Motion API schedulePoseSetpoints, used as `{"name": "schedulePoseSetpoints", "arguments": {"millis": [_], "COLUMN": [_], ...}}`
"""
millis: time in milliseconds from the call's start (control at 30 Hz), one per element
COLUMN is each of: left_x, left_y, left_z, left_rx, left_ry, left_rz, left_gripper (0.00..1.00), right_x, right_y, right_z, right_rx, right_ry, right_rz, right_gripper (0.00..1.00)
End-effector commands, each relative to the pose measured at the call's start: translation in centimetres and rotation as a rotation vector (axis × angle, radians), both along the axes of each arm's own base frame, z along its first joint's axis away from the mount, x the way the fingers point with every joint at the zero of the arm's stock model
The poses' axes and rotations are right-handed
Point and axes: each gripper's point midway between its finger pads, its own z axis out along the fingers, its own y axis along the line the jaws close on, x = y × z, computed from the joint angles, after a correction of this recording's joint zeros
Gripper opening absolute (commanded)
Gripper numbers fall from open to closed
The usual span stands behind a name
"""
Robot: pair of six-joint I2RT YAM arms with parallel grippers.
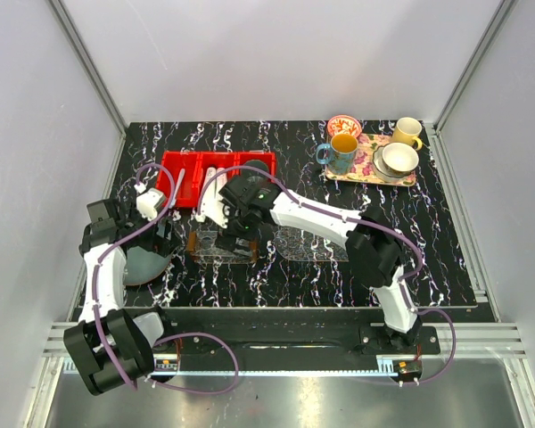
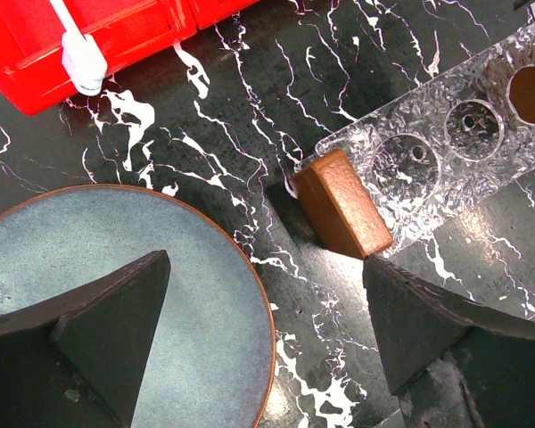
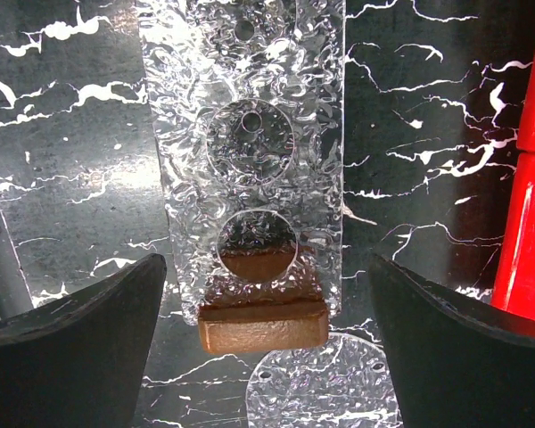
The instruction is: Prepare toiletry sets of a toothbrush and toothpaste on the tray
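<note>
Tray point(image 3: 250, 134) — clear, bare where visible, under my right gripper point(image 3: 267, 263); fingers spread, holding nothing. My left gripper point(image 2: 266, 259) likewise spread, empty, near plate point(image 2: 205, 339). Toothbrush point(image 1: 179, 181), toothpaste point(image 1: 216, 176) in red bin point(image 1: 169, 160). Step: first pick. Next — lower right gripper, grasp tray.

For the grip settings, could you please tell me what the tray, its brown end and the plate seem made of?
The tray looks like clear plastic, dimpled and glittering, with the table showing through. Its brown end is matte and grainy, perhaps wood or cork. The plate is likely glazed ceramic: smooth blue-grey with a thin brown rim.
</note>
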Motion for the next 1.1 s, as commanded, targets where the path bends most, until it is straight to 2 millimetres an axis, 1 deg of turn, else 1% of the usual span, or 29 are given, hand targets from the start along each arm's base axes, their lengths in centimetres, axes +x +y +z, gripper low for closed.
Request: {"name": "schedulePoseSetpoints", "arguments": {"millis": [0,100,600,833,967,1000,1067], "left_x": [1.4,1.4,1.4,1.5,1.6,1.6,1.7], "left_y": [0.1,0.2,0.5,0.6,0.6,0.5,0.5], "left_z": [2.3,2.3,1.6,1.4,1.5,1.5,1.5], "left_rx": [-0.003,-0.001,0.000,0.003,0.000,-0.001,-0.002], "left_ry": [-0.092,-0.094,-0.085,-0.089,-0.096,-0.096,-0.099], "left_rz": [-0.045,-0.045,-0.054,-0.055,-0.055,-0.056,-0.055], "left_gripper": [0.94,0.94,0.95,0.95,0.95,0.95,0.95], "right_x": [0.7,0.5,1.4,1.3,1.3,1.3,1.2], "right_y": [1.4,1.4,1.4,1.4,1.2,1.1,0.9], "right_z": [1.1,0.5,-2.2,-3.1,-3.2,-3.2,-2.9], "right_rx": [0.022,0.005,-0.058,-0.073,-0.081,-0.086,-0.087], "right_ry": [-0.054,-0.056,-0.084,-0.070,-0.070,-0.074,-0.079], "right_rz": [0.045,0.062,0.102,0.115,0.112,0.109,0.109], "right_gripper": [1.00,1.00,1.00,1.00,0.96,0.91,0.86]}}
